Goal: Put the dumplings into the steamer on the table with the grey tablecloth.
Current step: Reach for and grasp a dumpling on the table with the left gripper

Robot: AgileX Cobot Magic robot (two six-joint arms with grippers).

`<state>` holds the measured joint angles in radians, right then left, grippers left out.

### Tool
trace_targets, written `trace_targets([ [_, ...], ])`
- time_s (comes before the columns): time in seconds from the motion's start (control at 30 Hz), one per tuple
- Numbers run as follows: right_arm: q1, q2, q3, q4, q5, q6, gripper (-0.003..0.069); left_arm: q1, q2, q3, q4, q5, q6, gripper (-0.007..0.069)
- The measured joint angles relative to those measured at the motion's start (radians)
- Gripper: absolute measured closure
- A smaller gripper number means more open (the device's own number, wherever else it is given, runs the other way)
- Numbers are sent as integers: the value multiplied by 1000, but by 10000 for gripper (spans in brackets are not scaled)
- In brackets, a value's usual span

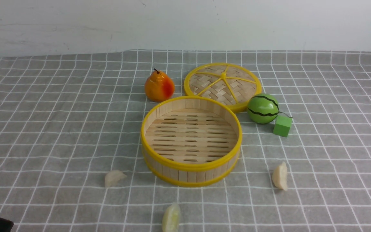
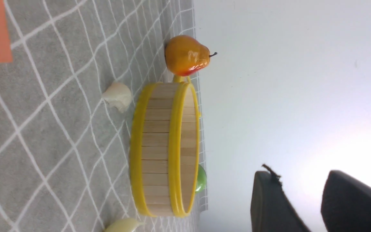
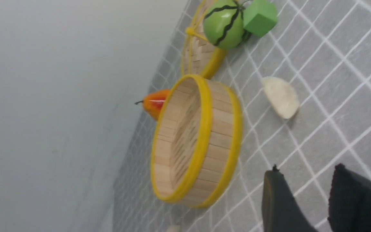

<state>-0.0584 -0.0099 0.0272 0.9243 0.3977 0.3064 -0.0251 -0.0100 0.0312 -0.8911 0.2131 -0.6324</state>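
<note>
a: so, you are at the very start: the steamer (image 1: 190, 175) stands in the middle of the grey tablecloth (image 1: 43, 129), its slatted floor bare, and all 3 dumplings (image 1: 171, 218) lie on the cloth outside it.

b: right. you have the left dumpling (image 1: 114, 178) just off the steamer's near-left side, the near dumpling (image 1: 171, 218) in front of it at the front view's lower edge, and the right dumpling (image 1: 280, 176) off to its near-right, a little further out.

a: your left gripper (image 2: 301, 193) shows its 2 dark fingers (image 2: 269, 203) apart with nothing between them. your right gripper (image 3: 304, 190) is the same: parted, empty, with the right dumpling ahead of it on the cloth.

b: so i'd judge the step in hand is the reach for the 1st piece. the right dumpling looks the clearest pick for your right arm; nothing crowds it.

a: the next move calls for you to bring the fingers down astride it, across its thin width rather than along the crescent, and close gently; it looks glossy and may slip.

b: then lift above the yellow rim before you cross over. keep away from the watermelon (image 1: 263, 108) and green cube (image 1: 282, 125) behind it; the pear (image 1: 159, 86) and the lid (image 1: 222, 85) sit beyond the steamer and should not trouble you.
</note>
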Motion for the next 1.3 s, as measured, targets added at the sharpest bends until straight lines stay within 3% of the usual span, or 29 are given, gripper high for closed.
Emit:
trace_targets([
  [0.23, 0, -1, 0, 17, -10, -138, 419, 0, 0, -1, -115, 19, 42, 387],
  [0.37, 0, -1, -14, 14, 33, -292, 419, 0, 0, -77, -154, 116, 166, 387],
  [0.4, 0, -1, -52, 10, 76, -378, 430, 0, 0, -145, -153, 154, 268, 395],
  [0.5, 0, 13, -107, -3, 103, -457, 469, 0, 14, -232, -122, 205, 387, 429],
  [0.63, 0, 143, -250, -96, 90, -584, 643, 0, 243, -453, 129, 372, 546, 595],
  [0.7, 0, 227, -322, -178, 104, -641, 675, 0, 389, -573, 292, 462, 571, 638],
  [0.87, 14, 449, -499, -404, 315, -665, 678, 0, 723, -886, 636, 764, 615, 638],
  [0.97, 60, 571, -595, -492, 448, -633, 678, -27, 879, -1020, 754, 905, 627, 638],
  [1.1, 176, 762, -741, -556, 670, -612, 678, -188, 1061, -1158, 891, 990, 626, 638],
  [1.13, 183, 762, -747, -558, 680, -612, 678, -188, 1061, -1164, 891, 993, 627, 638],
  [1.17, 251, 839, -792, -569, 746, -612, 676, -272, 1138, -1213, 950, 1012, 609, 638],
  [1.3, 396, 965, -857, -574, 805, -612, 672, -389, 1307, -1303, 1016, 1025, 555, 638],
])
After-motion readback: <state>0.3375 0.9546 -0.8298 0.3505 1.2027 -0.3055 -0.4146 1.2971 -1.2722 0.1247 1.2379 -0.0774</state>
